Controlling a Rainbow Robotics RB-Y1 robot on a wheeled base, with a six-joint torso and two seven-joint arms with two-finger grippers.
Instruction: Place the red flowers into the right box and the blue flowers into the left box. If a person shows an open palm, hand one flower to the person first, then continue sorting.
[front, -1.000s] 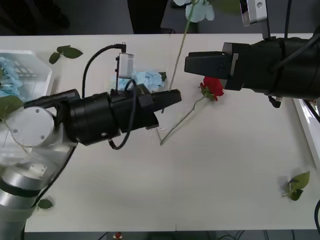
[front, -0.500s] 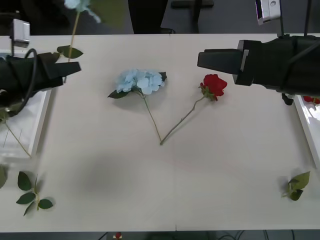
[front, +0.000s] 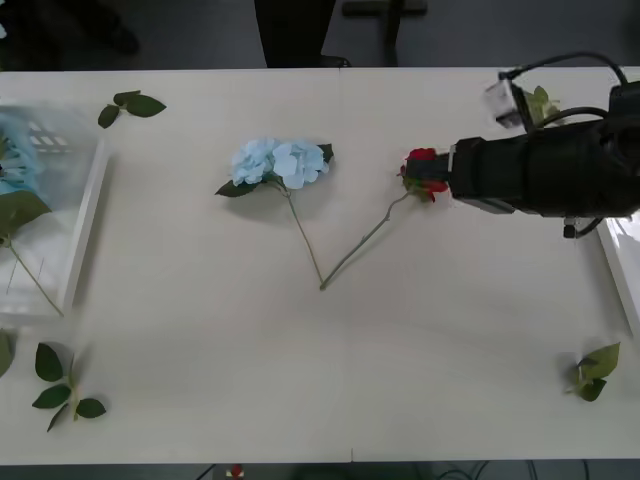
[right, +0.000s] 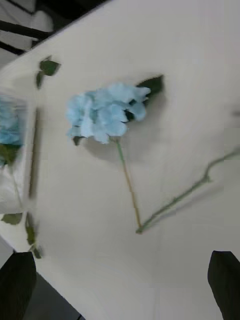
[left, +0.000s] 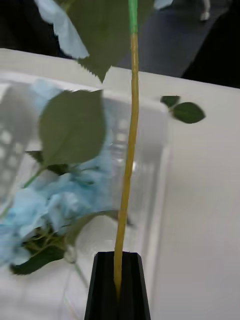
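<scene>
My left gripper (left: 119, 285) is shut on the long stem (left: 127, 150) of a blue flower, holding it upright above the left box (left: 162, 150), where more blue flowers (left: 60, 200) lie. Another blue flower (front: 280, 162) lies on the table's middle, also seen from the right wrist as a blue flower (right: 105, 115). A red flower (front: 421, 156) lies to its right, its stem (front: 360, 245) meeting the blue one's. My right gripper (front: 432, 178) hovers over the red bloom and partly hides it; its black fingers (right: 225, 280) stand open. The left box (front: 85, 215) is at the table's left edge.
The right box's white rim (front: 618, 265) shows at the far right edge. Loose leaf sprigs lie at the back left (front: 130, 103), front left (front: 60, 385) and front right (front: 595, 370). A dark chair base stands behind the table.
My left arm has swung left out of the front view, carrying the blue flower over the left box. My right gripper has moved left and down onto the red bloom.
</scene>
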